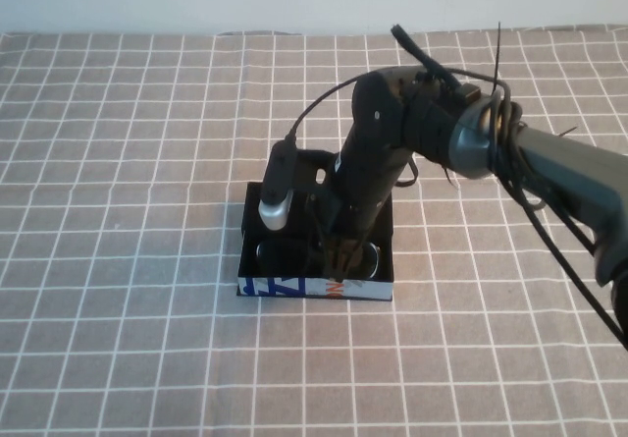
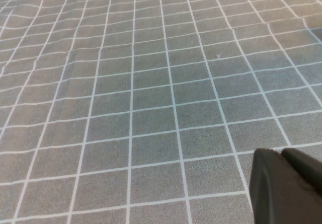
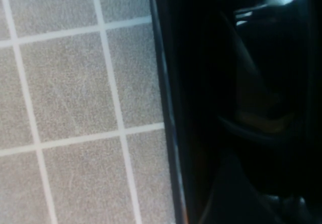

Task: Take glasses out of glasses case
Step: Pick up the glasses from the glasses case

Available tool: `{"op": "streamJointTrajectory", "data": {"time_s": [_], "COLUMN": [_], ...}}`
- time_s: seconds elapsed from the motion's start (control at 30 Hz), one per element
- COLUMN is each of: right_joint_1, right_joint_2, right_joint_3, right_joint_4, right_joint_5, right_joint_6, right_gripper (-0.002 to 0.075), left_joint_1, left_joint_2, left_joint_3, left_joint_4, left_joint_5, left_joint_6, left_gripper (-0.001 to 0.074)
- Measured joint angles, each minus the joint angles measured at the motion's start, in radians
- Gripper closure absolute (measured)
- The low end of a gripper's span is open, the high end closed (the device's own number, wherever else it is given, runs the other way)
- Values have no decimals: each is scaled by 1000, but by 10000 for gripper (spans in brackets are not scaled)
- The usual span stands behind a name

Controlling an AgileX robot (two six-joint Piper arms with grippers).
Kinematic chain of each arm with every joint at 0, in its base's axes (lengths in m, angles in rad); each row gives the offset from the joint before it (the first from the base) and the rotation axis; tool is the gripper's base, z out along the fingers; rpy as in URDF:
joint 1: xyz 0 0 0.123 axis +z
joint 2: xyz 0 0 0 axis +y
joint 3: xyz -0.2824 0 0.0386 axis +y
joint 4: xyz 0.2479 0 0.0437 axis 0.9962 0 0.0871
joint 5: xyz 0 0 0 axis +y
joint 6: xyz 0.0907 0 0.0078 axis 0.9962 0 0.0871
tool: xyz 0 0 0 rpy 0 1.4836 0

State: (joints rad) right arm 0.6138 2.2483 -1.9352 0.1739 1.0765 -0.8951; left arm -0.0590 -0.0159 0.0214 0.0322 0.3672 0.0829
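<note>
The glasses case (image 1: 314,287) lies open in the middle of the table, its white printed front side facing me and its flap lid (image 1: 312,165) folded back. The black glasses (image 1: 267,255) lie inside it, with one lens showing on each side of my right gripper (image 1: 343,253). My right gripper reaches straight down into the case over the middle of the glasses. In the right wrist view I see the case's rim (image 3: 165,108) and a glossy dark lens (image 3: 266,38). My left gripper (image 2: 282,153) is shut and empty above bare cloth, out of the high view.
A grey tablecloth (image 1: 128,162) with a white grid covers the whole table. The right arm (image 1: 549,172) and its cables come in from the right edge.
</note>
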Motion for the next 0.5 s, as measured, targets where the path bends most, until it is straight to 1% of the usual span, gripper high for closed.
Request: {"op": "streamJointTrajectory", "data": {"time_s": [0.13,0.2,0.27,0.37,0.4,0.5], "right_joint_1": [0,0,0,0,1,1], "right_joint_2": [14,14,14,0,-7,-18], "right_joint_3": [0,0,0,-2,-5,-29], "right_joint_4": [-2,-2,-2,6,6,-11], "right_joint_5": [2,2,0,3,7,21], "right_joint_6": [0,0,-1,-1,-1,27], "right_gripper": [428,451,508,636,666,673], "left_joint_1": [0,0,0,0,0,0], "left_joint_2": [0,0,0,0,0,0], "left_joint_3": [0,0,0,0,0,0], "left_joint_4": [0,0,0,0,0,0], "left_joint_5": [0,0,0,0,0,0], "left_joint_6": [0,0,0,0,0,0], "left_gripper": [739,739,739,739,739,739]}}
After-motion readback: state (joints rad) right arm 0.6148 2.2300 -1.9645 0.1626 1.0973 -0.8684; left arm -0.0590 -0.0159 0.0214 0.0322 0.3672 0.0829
